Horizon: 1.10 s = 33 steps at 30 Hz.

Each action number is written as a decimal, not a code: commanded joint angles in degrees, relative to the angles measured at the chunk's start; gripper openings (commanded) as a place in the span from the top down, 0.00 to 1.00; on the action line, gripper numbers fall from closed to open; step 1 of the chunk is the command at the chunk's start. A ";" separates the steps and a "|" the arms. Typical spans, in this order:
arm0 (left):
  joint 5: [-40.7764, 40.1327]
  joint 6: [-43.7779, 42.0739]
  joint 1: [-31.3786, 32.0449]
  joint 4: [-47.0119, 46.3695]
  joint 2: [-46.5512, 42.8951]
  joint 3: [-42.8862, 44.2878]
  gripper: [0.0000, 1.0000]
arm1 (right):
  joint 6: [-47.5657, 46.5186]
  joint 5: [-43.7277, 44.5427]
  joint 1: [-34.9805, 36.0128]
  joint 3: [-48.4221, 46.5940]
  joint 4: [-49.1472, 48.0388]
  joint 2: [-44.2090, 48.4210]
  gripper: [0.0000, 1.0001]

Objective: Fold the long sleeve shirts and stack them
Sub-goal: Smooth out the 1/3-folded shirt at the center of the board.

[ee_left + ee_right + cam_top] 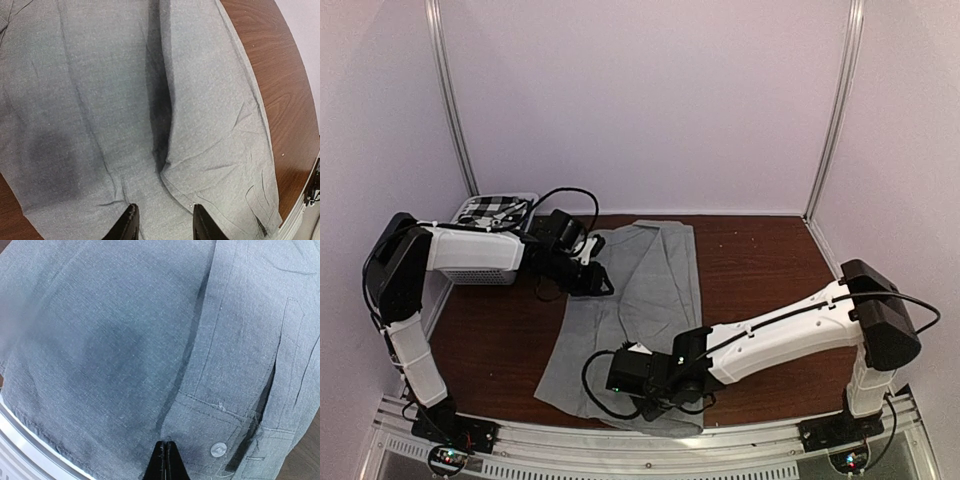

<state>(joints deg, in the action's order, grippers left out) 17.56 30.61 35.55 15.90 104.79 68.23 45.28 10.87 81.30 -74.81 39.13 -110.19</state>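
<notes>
The light grey shirt lies flat down the middle of the table, one sleeve folded over it. My left gripper is at its far left edge; in the left wrist view it is open just above the grey cloth, beside the folded sleeve. My right gripper is at the shirt's near end; in the right wrist view it is shut, tips at the edge of the buttoned cuff, no cloth lifted. The black-and-white checked shirt lies in the basket.
The white slatted basket stands at the far left, partly behind my left arm. The brown table shows to the right of the shirt. The metal front rail runs just beyond the shirt's near hem.
</notes>
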 commanded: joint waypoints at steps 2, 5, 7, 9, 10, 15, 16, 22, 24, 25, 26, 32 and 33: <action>0.49 0.20 -0.49 -2.33 -1.17 -0.46 0.62 | -0.54 -2.45 0.21 -0.48 -1.92 2.13 0.94; 0.62 0.07 -0.48 -2.08 -1.17 -0.33 0.62 | -0.58 -1.32 -0.26 -0.16 -2.17 3.80 0.79; 0.58 -0.06 -0.48 -1.96 -1.18 -0.08 0.62 | -0.79 0.18 -1.54 0.98 -2.63 6.30 0.70; 0.60 -0.19 -0.48 -1.84 -1.16 0.31 0.62 | -1.57 1.19 -5.01 2.80 -4.18 9.70 0.65; 0.45 -0.20 -0.47 -1.70 -1.09 0.52 0.62 | -2.01 1.71 -6.94 3.58 -5.07 11.47 0.64; -2.21 0.68 -0.69 -1.65 -2.39 -0.99 0.62 | -6.19 -5.15 -18.31 8.03 -19.64 18.22 0.63; -2.46 0.92 -0.93 -1.68 -2.83 -1.63 0.62 | -7.04 -7.25 -20.49 8.51 -22.46 18.47 0.64; -3.34 1.68 -1.54 -2.00 -5.59 -6.79 0.62 | -11.45 -18.17 -31.17 4.81 -32.12 14.03 0.70; -3.59 2.25 -1.54 -2.41 -6.44 -8.66 0.62 | -12.08 -22.26 -33.93 2.86 -35.05 10.61 0.71; -3.64 2.79 -1.54 -2.67 -7.01 -9.58 0.62 | -12.20 -24.49 -35.11 1.60 -36.33 8.73 0.72; -3.42 3.33 -1.54 -3.13 -7.51 -10.52 0.62 | -12.23 -26.46 -36.01 0.42 -37.15 6.62 0.72; -2.02 4.74 -1.54 -3.48 -9.09 -11.87 0.62 | -11.26 -34.41 -38.57 -6.59 -42.11 -5.72 0.75; -1.91 4.72 -1.54 -3.23 -9.17 -11.62 0.62 | -11.04 -35.60 -38.73 -7.95 -42.32 -7.59 0.76</action>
<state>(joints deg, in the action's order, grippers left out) 15.25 34.24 34.44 14.87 97.86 56.31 34.24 -16.73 43.29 -78.41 1.91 -112.62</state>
